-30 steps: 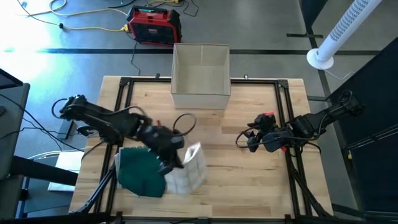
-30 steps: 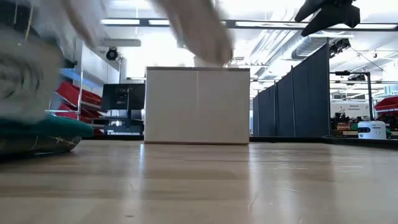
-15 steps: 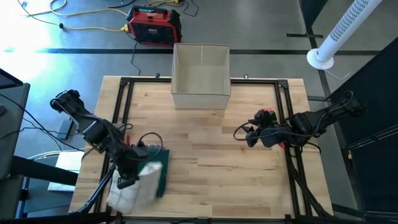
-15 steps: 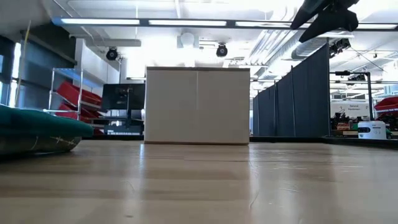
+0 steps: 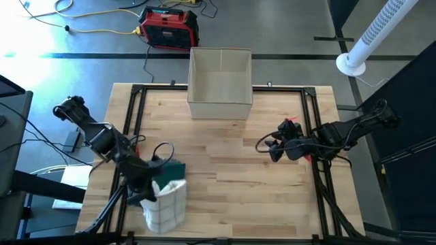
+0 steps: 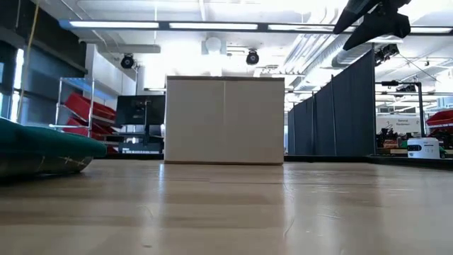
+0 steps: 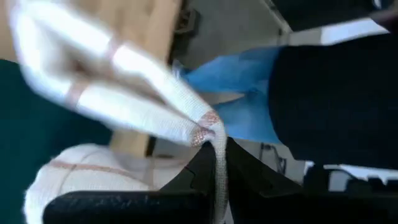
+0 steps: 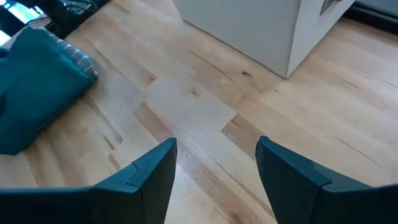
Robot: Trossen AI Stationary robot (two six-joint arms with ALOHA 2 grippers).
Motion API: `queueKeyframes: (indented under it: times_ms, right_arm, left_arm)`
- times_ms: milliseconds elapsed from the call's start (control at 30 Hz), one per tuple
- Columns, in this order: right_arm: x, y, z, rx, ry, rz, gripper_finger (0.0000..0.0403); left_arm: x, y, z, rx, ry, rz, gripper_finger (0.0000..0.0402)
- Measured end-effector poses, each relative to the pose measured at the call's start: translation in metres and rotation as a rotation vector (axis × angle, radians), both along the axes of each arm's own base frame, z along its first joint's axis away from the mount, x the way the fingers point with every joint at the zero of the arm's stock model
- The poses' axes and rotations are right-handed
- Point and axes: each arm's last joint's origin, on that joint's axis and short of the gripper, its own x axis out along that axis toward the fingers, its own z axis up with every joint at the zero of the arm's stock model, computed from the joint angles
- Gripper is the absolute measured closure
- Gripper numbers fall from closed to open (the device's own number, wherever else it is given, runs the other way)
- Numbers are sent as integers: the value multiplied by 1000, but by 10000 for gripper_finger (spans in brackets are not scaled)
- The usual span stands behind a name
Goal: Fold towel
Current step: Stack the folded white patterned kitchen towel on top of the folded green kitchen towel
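The left gripper (image 7: 214, 158) has its dark fingers (image 7: 202, 171) pinched on a corner of the white checked towel (image 5: 167, 203), the cloth trailing away from the tips in a blurred fold. Seen from above, that gripper (image 5: 151, 190) sits low over the near-left corner of the wooden table (image 5: 259, 170), with the white towel bunched just to its right, close to the near edge. Beside and partly under it lies a dark green towel (image 5: 172, 170), which also shows as a low green mound (image 6: 42, 152) at the left of the table-level view. The left arm (image 5: 102, 139) reaches in from the table's left side.

The right gripper (image 8: 214, 165) hovers with its fingers (image 8: 149, 171) spread apart and nothing between them, bare wood below. From overhead it (image 5: 269, 148) hangs over the right half of the table, well apart from both towels. A white open box (image 5: 219, 82) stands at the far edge, centred. On the floor beyond it rests a red and black case (image 5: 168, 27), and a white perforated tube (image 5: 371, 34) lies at far right.
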Motion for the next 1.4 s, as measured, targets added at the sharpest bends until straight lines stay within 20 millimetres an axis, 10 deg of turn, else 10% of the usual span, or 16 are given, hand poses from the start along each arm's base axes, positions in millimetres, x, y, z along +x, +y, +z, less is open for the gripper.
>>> queueKeyframes:
  times_ms: [333,733,1100,1400]
  right_arm:
    - [0,-1,1,-59,1,-4,199]
    - [0,-1,0,-57,3,0,199]
    - [0,-2,1,-62,-4,-13,199]
    - [1,-4,1,-73,-17,-37,198]
  left_arm:
    - [-24,36,-88,503,284,127,388]
    - [-37,57,-166,563,473,281,387]
    - [-35,64,-163,565,532,399,258]
    - [-18,53,-90,419,399,352,248]
